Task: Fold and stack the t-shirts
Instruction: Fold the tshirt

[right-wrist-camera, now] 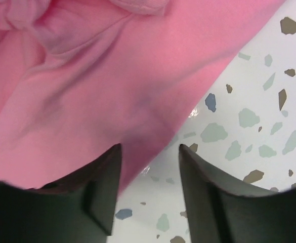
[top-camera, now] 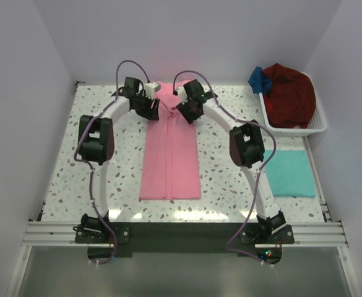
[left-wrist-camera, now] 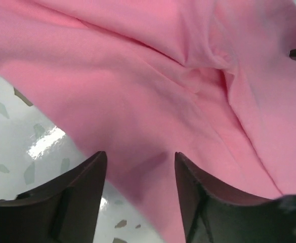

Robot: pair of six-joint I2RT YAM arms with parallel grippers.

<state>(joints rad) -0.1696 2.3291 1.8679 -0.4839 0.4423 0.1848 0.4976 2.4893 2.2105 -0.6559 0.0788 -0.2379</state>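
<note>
teal shirt (top-camera: 290, 174) is lying folded, pink shirt (top-camera: 170, 148) half-folded, dark red shirt (top-camera: 290, 96) waiting in basket (top-camera: 317, 127). left gripper (left-wrist-camera: 140, 162) and right gripper (right-wrist-camera: 150, 152) are gaping open.

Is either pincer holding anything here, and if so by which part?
Nothing is held. The left pincer and the right pincer both stand open over the far end of the pink t-shirt.

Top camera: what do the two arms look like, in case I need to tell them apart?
Both alike: the left arm and right arm have white tubular links, black joint housings and black bases on a metal rail. A purple cable runs along each. The fingers are dark, matte and wedge-shaped.
</note>
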